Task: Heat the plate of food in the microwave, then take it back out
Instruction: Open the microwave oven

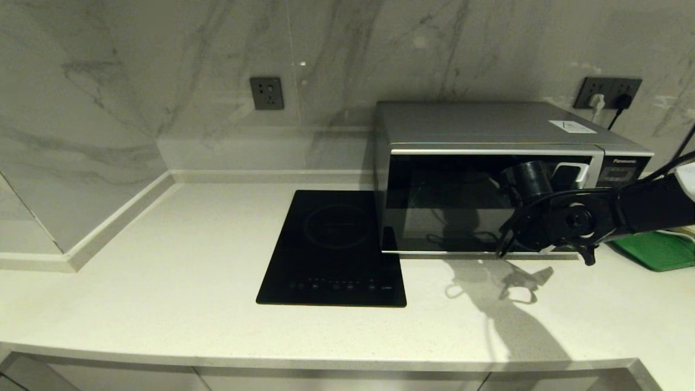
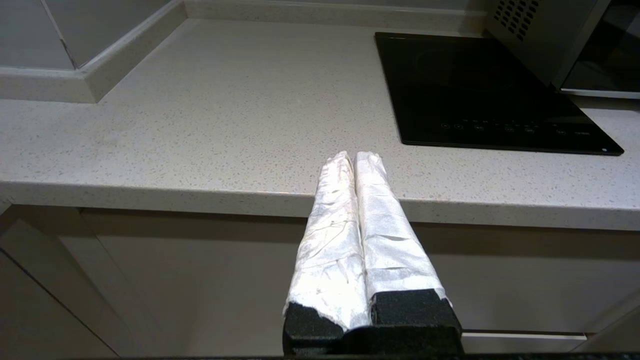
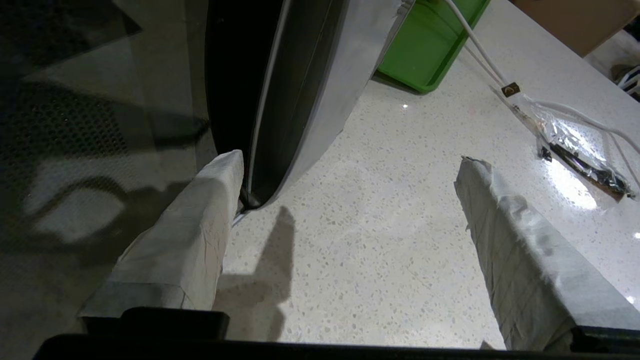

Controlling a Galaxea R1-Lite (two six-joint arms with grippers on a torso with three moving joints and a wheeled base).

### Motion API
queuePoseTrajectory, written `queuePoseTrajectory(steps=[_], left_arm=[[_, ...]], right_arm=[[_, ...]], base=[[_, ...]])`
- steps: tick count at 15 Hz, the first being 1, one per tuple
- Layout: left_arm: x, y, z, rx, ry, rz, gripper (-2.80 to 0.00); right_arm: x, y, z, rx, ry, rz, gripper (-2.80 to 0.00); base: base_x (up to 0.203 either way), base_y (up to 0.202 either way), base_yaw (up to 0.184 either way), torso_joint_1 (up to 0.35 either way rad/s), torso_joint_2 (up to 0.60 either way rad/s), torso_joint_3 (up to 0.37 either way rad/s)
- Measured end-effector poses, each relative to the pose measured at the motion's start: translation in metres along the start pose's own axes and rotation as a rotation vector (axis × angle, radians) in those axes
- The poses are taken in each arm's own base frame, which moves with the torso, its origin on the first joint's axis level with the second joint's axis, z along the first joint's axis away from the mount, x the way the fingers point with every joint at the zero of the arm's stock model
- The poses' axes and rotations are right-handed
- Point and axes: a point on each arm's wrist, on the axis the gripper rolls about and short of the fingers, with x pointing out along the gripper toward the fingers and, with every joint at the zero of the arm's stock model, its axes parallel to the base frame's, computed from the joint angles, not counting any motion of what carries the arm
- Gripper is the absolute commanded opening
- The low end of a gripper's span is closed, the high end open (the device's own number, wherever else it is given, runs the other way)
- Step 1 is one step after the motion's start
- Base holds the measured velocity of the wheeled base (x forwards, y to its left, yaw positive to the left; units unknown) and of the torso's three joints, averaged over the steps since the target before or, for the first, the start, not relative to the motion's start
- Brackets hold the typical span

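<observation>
The silver-grey microwave (image 1: 488,127) stands at the back right of the counter with its dark glass door shut. My right gripper (image 1: 569,176) is up against the right side of that door, in front of the handle strip (image 3: 327,85). It is open: one taped finger (image 3: 200,215) lies against the door glass by the strip's lower end, and the other finger (image 3: 505,235) hangs over bare counter. Nothing is between them. My left gripper (image 2: 355,156) is shut and empty, parked higher than the counter's front edge. The plate of food is out of view.
A flat black cooktop (image 1: 334,250) lies directly left of the microwave. A green tray (image 1: 659,250) sits right of it, with a white cable and a plastic-wrapped item (image 3: 575,135) on the counter nearby. Wall sockets (image 1: 608,92) are behind the microwave.
</observation>
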Motion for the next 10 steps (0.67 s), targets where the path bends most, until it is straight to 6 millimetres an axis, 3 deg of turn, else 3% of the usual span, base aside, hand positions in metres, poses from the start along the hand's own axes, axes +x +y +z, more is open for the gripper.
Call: queuePoseTrajectory(steps=[10], left_arm=[[0.0,0.0,0.0,0.0,0.0,0.0,-2.8]], right_arm=[[0.028,-0.001,0.009,0.045,0.001,-0.063,0.0]], base=[[0.0,0.0,0.0,0.0,0.0,0.0]])
